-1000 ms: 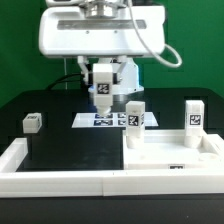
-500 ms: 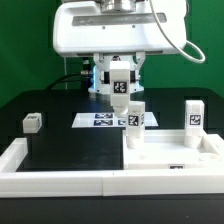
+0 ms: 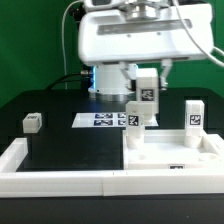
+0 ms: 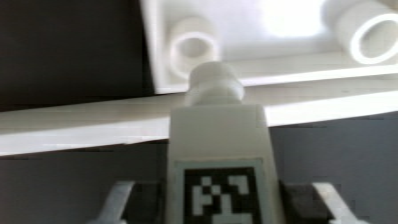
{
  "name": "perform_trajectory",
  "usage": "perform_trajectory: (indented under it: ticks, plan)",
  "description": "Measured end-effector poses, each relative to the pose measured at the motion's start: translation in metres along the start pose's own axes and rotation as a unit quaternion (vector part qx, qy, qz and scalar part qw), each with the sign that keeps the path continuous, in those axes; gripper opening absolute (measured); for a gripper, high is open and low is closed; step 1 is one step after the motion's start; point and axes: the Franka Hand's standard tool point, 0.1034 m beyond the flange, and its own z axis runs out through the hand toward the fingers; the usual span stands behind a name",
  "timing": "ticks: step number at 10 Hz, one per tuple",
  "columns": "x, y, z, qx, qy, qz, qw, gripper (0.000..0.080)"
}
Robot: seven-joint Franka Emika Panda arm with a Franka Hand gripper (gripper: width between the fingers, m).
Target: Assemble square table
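The white square slab (image 3: pixel 172 152) lies at the exterior view's right, inside the border wall. Two tagged white legs stand upright on it, one at its far left corner (image 3: pixel 133 122) and one at its far right (image 3: pixel 193 117). My gripper (image 3: pixel 146 78) is shut on a third tagged leg (image 3: pixel 146 92) and holds it in the air just above and right of the left standing leg. In the wrist view the held leg (image 4: pixel 221 140) points down between my fingers (image 4: pixel 121 200), over the slab's round sockets (image 4: pixel 192 48). A fourth leg (image 3: pixel 32 122) lies on the black table at the left.
The marker board (image 3: pixel 100 120) lies flat behind the slab's left corner. The long white U-shaped border wall (image 3: pixel 60 172) runs along the front and sides. A white strip (image 4: pixel 89 120) crosses the wrist view below the held leg.
The arm has moved toward the exterior view's right with the leg in its grip, from above the marker board to above the slab's far left corner. The other legs have not moved.
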Motion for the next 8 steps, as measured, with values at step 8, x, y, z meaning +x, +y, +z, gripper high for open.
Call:
perform_trajectory:
  ticks: [8]
  plan:
    - [-0.008,-0.019,0.006,-0.018,0.126,-0.011,0.992,0.029]
